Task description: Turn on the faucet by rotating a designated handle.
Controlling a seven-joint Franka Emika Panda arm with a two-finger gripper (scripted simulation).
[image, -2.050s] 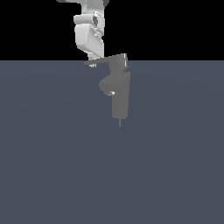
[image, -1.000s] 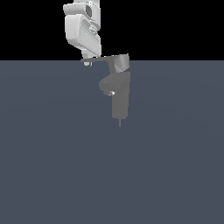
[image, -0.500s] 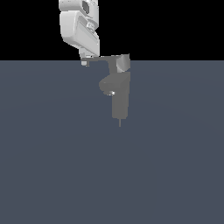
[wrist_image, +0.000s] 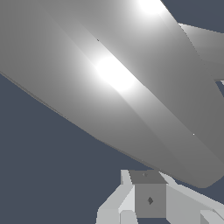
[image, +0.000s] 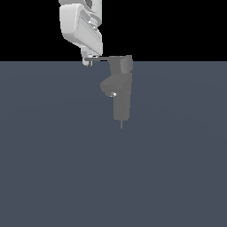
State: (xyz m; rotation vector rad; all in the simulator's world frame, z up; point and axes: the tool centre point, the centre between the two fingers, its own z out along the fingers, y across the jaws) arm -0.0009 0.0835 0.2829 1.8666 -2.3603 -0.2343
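The faucet (image: 122,98) is a matte grey boxy column standing on the dark floor, with a rounded bulge on the exterior view's left side and a thin pin at its lower end. The handle (image: 101,58) is a thin grey bar projecting from the top block toward the exterior view's left. My gripper (image: 88,61) is at the handle's tip and touches it, with the white arm rising above. In the wrist view the handle (wrist_image: 118,87) fills most of the frame as a broad grey bar. My fingertips (wrist_image: 149,199) show close together just beside it, holding nothing.
The flat dark grey floor (image: 53,168) spreads all around the faucet. A black background lies beyond its far edge. No other objects are in view.
The handle has swung from a downward slant to level, its tip rising. My gripper and arm have moved with it toward the exterior view's left and slightly up.
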